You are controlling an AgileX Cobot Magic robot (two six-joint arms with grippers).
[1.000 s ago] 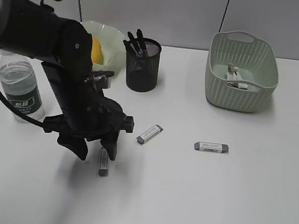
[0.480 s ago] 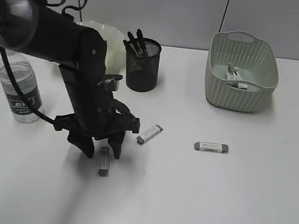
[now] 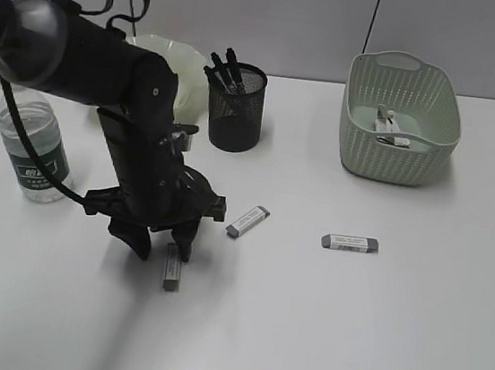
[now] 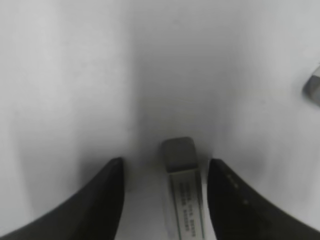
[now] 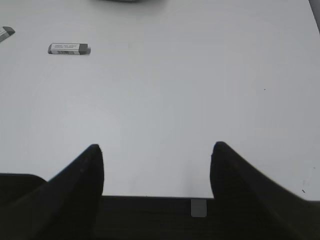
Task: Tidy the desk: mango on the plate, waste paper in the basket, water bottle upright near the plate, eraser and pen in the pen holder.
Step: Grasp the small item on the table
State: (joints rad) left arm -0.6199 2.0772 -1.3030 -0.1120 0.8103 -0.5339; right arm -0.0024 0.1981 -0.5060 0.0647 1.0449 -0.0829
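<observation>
A: Big white desk fills the room, and the left arm sweeps across its left half, bent down hard.

B: Next biggest, the basket, up at two o'clock from table centre, with the waste paper lying inside it.

A: The plate sits at eleven o'clock, half hidden behind the arm. I can't see any mango from here.

B: The water bottle stands upright at nine o'clock, left of the arm, cap hidden behind it.

A: The pen holder is just right of the plate, dark pens sticking out of it.

B: Now the left gripper. It hangs low over the table with its jaws apart, straddling the top end of an eraser.

A: The wrist camera agrees: that eraser lies between the two dark fingers, a clear gap only on the left. Nothing gripped.

B: A second eraser lies tilted at two o'clock from the gripper, near it.

A: A third eraser lies flat, well apart at three o'clock, below the basket.

B: The right gripper?

A: Only its own camera shows it: jaws spread wide over bare desk, empty, with that third eraser far off at eleven o'clock.
</observation>
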